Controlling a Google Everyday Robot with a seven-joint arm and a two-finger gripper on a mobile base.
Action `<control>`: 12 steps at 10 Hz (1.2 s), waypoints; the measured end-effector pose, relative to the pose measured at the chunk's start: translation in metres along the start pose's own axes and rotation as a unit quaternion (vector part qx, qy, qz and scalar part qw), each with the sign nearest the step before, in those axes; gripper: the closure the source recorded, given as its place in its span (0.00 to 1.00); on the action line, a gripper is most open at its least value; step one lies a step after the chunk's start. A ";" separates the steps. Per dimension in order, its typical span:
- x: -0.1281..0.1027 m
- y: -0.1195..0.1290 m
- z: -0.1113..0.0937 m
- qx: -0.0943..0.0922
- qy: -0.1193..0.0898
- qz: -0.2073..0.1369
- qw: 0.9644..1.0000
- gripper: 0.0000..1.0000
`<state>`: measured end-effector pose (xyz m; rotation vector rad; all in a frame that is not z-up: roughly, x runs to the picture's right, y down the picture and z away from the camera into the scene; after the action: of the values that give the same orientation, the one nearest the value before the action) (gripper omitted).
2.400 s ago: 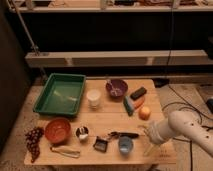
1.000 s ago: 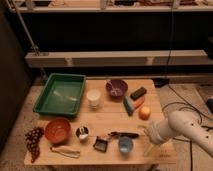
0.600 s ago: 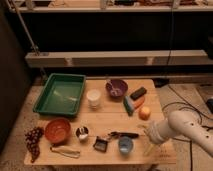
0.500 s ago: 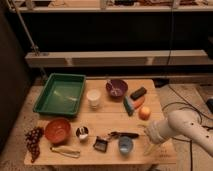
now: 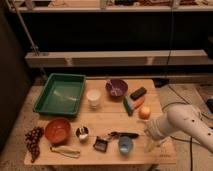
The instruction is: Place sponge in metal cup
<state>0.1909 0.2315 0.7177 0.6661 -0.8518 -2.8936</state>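
Note:
The sponge (image 5: 128, 105) is a teal block lying on the wooden table (image 5: 105, 119) right of centre, next to an orange carrot (image 5: 138, 103). The metal cup (image 5: 82, 132) is small and silver. It stands upright near the front, just right of the orange bowl (image 5: 57, 130). My white arm reaches in from the right, and the gripper (image 5: 152, 143) hangs over the table's front right corner. It is well below and right of the sponge and far right of the metal cup. It holds nothing that I can see.
A green tray (image 5: 61, 93) sits at back left, with a white cup (image 5: 93, 97), a purple bowl (image 5: 116, 88) and a black block (image 5: 138, 93) to its right. An orange fruit (image 5: 144, 112), a light blue cup (image 5: 125, 145), a dark tool (image 5: 123, 135), a small black object (image 5: 101, 144) and grapes (image 5: 33, 141) also lie on the table.

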 end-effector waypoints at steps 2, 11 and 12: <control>0.000 0.000 0.000 0.000 0.000 0.000 1.000 0.20; 0.000 0.013 -0.013 -0.018 -0.025 0.036 0.999 0.20; 0.003 0.020 -0.021 -0.025 -0.031 0.047 0.998 0.20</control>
<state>0.1959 0.2035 0.7114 0.5183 -0.7910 -2.8541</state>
